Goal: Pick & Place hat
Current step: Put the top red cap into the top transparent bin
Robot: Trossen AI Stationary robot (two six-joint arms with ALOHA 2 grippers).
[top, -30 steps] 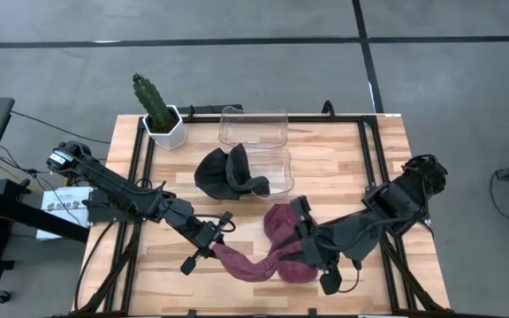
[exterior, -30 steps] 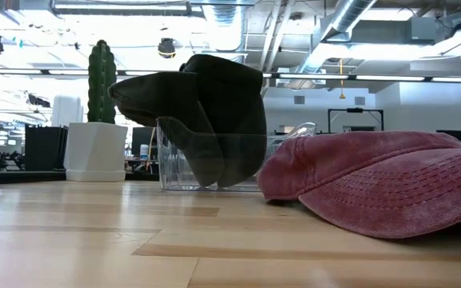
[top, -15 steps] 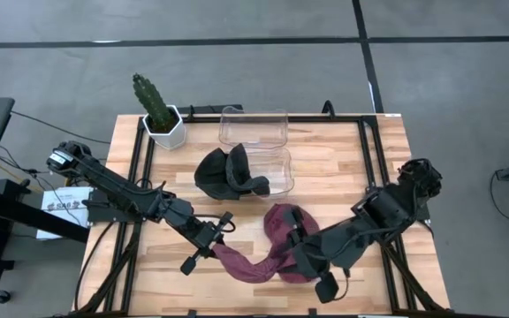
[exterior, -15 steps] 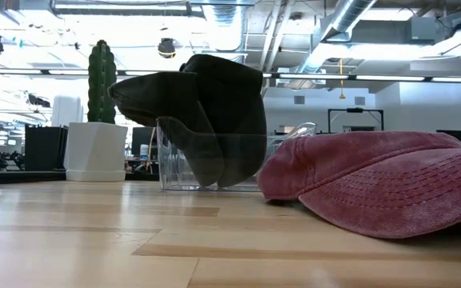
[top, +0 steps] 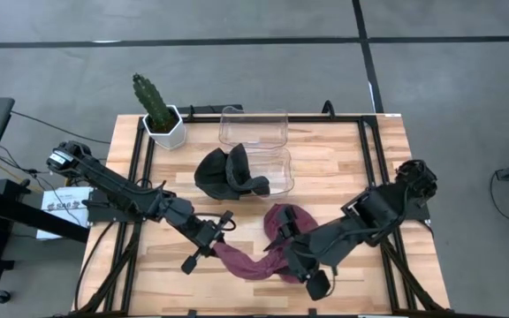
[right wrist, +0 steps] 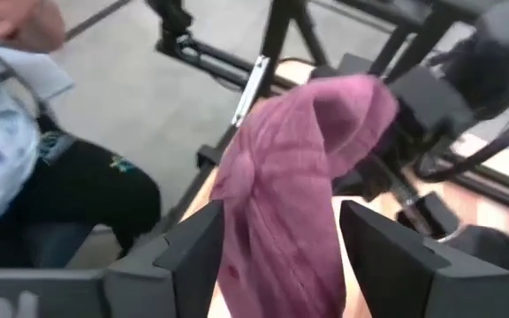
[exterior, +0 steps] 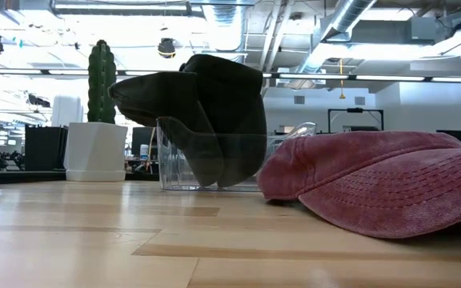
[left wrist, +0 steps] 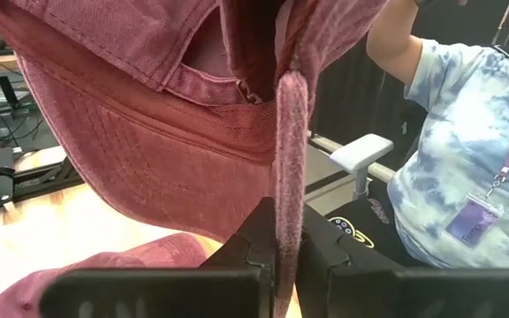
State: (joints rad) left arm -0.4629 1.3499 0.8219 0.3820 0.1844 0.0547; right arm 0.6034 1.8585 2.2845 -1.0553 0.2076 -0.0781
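Note:
A maroon hat (top: 268,247) lies crumpled on the wooden table near its front edge; it also shows in the low view (exterior: 374,188). My left gripper (top: 214,245) is shut on a second maroon hat, held up above the table. My right gripper (top: 302,259) is open over the held hat's right part, and its fingers stand on either side of a raised fold (right wrist: 294,185). A black hat (top: 226,172) leans on a clear container (top: 277,168), partly inside it. My left gripper pinches a narrow maroon strip (left wrist: 290,221) at the held hat's left end between its two fingers. The fingers come level from the table's left. The rest of the held hat hangs above the table toward the right. My right gripper: I cannot tell whether its fingers (right wrist: 193,256) touch the fold.
A second clear container (top: 254,126) stands behind the first. A cactus in a white pot (top: 159,113) stands at the far left corner. A person in a tie-dye shirt (left wrist: 467,168) sits beyond the table's front edge. Bare wood lies at the table's right.
My right gripper has moved toward the table's left and a little toward its near edge, along the held maroon hat, opening wider. The maroon hat on the table has kept its shape.

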